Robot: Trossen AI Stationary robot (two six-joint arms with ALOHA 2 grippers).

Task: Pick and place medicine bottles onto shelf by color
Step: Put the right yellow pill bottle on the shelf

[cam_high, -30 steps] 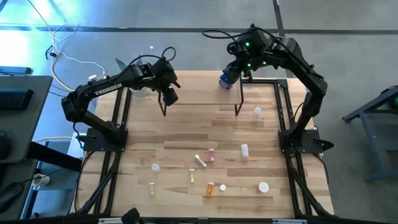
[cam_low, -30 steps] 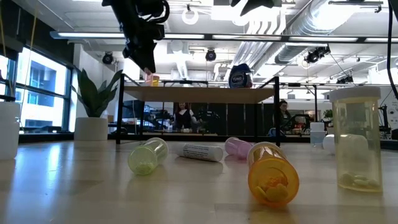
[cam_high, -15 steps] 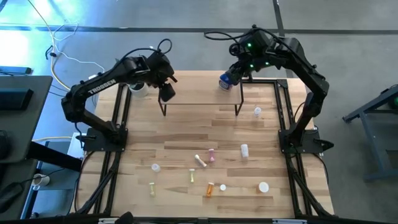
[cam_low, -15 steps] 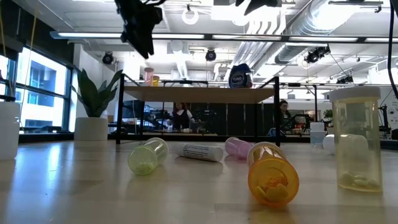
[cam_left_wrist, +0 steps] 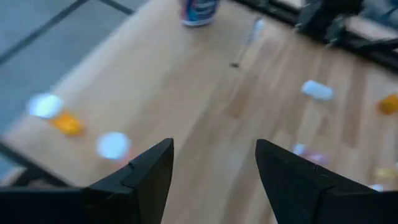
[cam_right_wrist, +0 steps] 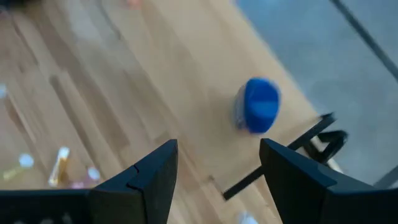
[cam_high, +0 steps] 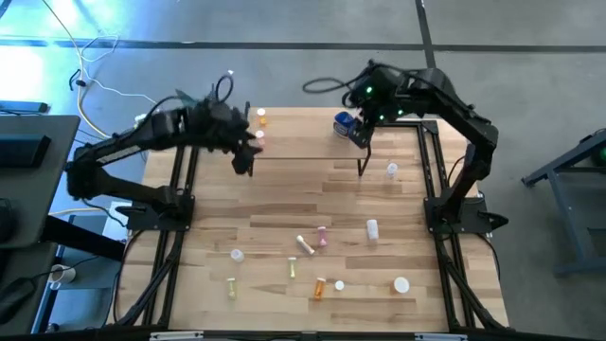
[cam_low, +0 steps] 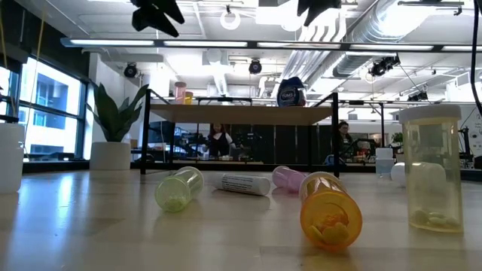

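The shelf [cam_high: 303, 137] stands at the table's far side. On its left end stand an orange bottle [cam_high: 260, 118] and a pink bottle [cam_high: 258, 138]. On its right end stands a blue bottle [cam_high: 343, 122]. My left gripper [cam_high: 243, 163] hangs open above the shelf's near-left corner; in its wrist view its fingers [cam_left_wrist: 214, 146] have nothing between them. My right gripper [cam_high: 364, 135] hovers open just right of the blue bottle [cam_right_wrist: 257, 106], apart from it. Several small bottles lie on the table's near half, among them an orange one [cam_low: 330, 211] and a yellow-green one [cam_low: 179, 188].
A white bottle [cam_high: 371, 227], a pink one [cam_high: 323, 235] and a cream one [cam_high: 305, 245] lie mid-table. A tall clear bottle [cam_low: 431, 169] stands near the low camera. A potted plant [cam_low: 113, 124] stands at the far left. Bare wood lies between the shelf and the loose bottles.
My left gripper has risen from just above the pink bottle at the shelf's left end and drawn back toward the table's left and near side; the pink bottle stays standing on the shelf. My right gripper has shifted slightly toward the near edge beside the blue bottle.
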